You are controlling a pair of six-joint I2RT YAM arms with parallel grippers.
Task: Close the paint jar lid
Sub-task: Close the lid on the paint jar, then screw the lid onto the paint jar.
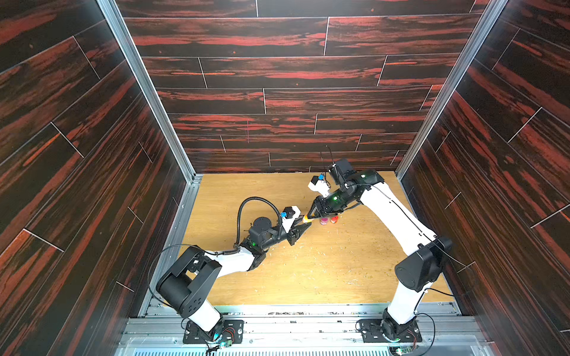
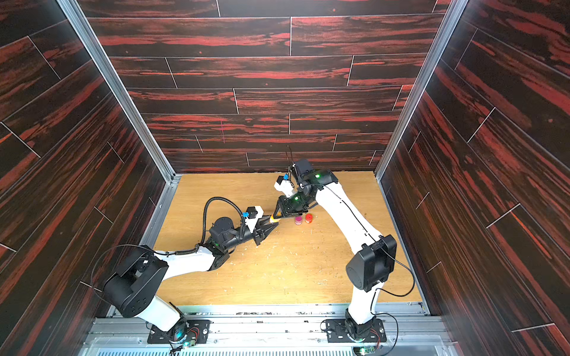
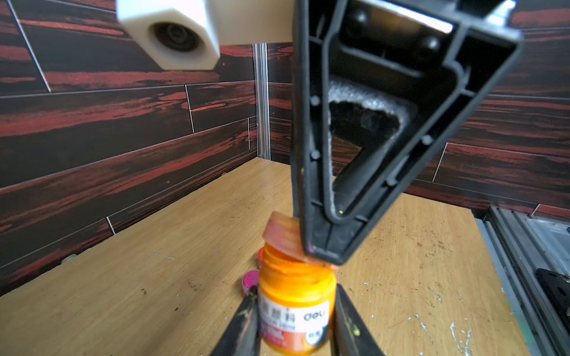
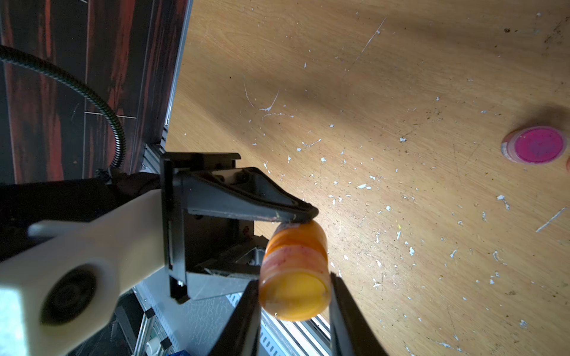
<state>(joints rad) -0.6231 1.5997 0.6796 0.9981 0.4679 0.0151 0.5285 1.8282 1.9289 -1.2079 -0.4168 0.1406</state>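
Enclosure seen from above. Back wall (image 1: 293,77) at 12 o'clock and side walls (image 1: 61,154) at 9 and 3 o'clock: dark panels streaked red. Aluminium posts (image 1: 146,89) mark the far corners. Pale wooden counter (image 1: 308,277), scratched and flecked white; metal rail (image 1: 293,326) at 6 o'clock.

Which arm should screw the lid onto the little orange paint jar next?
The right, probably. The right gripper pinches the round translucent orange lid atop the small orange plastic paint jar, while the left gripper clamps the jar's body steady.

likely lab: aluminium frame (image 1: 150,92), panelled walls (image 1: 277,71)
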